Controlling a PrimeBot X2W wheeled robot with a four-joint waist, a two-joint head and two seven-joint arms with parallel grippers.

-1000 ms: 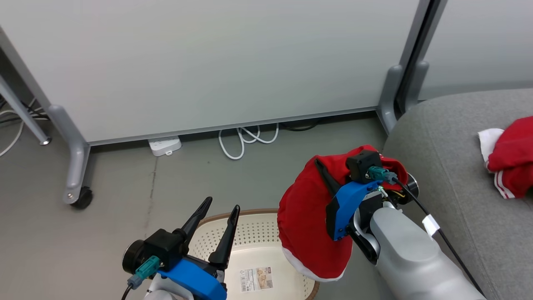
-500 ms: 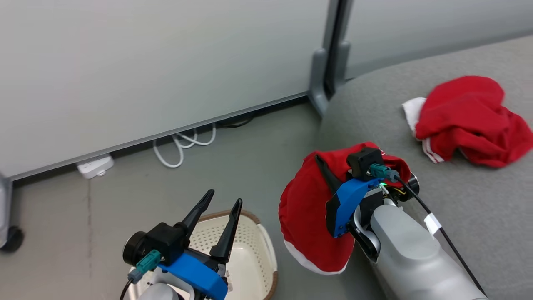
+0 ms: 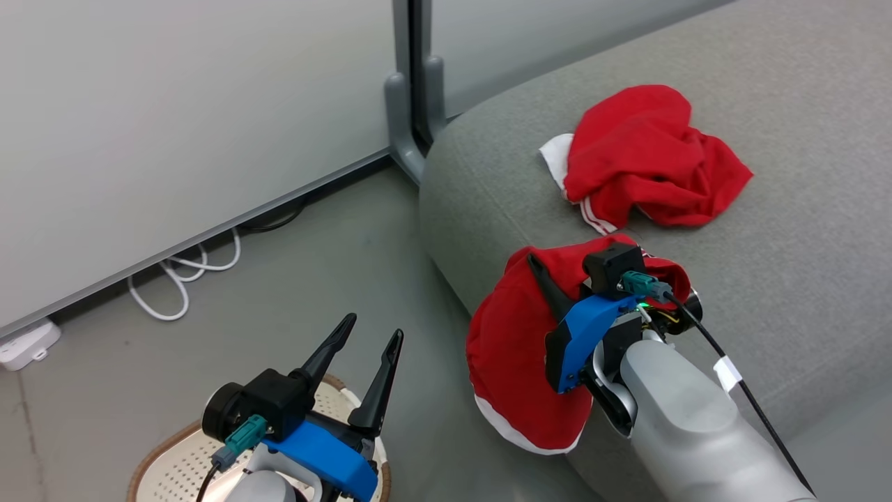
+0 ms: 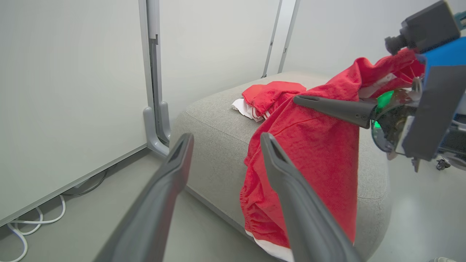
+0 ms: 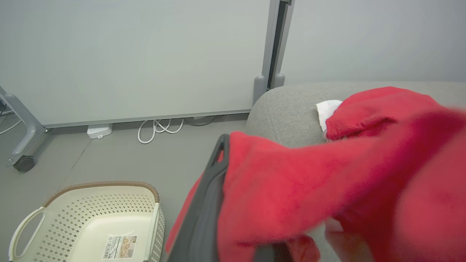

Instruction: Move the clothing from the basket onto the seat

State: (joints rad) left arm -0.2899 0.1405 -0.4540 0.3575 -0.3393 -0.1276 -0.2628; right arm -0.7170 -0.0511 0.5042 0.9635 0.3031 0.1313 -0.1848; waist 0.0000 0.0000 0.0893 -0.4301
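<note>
Right gripper (image 3: 542,275): my jaws are closed, pinching a red garment (image 3: 512,362). One dark finger lies bare along the cloth; the other is buried under it. The garment drapes over my wrist and hangs down, with white hem trim (image 3: 519,438) at its lowest edge. It hangs at the rounded corner of the grey seat (image 3: 801,230), partly before the cushion edge, partly over the floor (image 3: 293,279). I cannot tell whether cloth and cushion touch.

Left gripper (image 3: 374,329): my jaws are spread wide with nothing between them, fingers pointing toward the seat corner.

Below my left wrist the basket (image 3: 150,460) stands on the floor, beside the seat. In the right wrist view its brown rim (image 5: 102,184), perforated walls and a paper label (image 5: 120,246) on the base are clear.

A second red garment (image 3: 644,157) lies crumpled on top of the seat, farther back and apart from the held one, with white trim at its left end.

Behind this are a pale partition panel (image 3: 174,104) and its grey post (image 3: 411,90) at the seat corner. A white cable (image 3: 185,293) and a power strip (image 3: 24,345) lie along the panel's foot.
</note>
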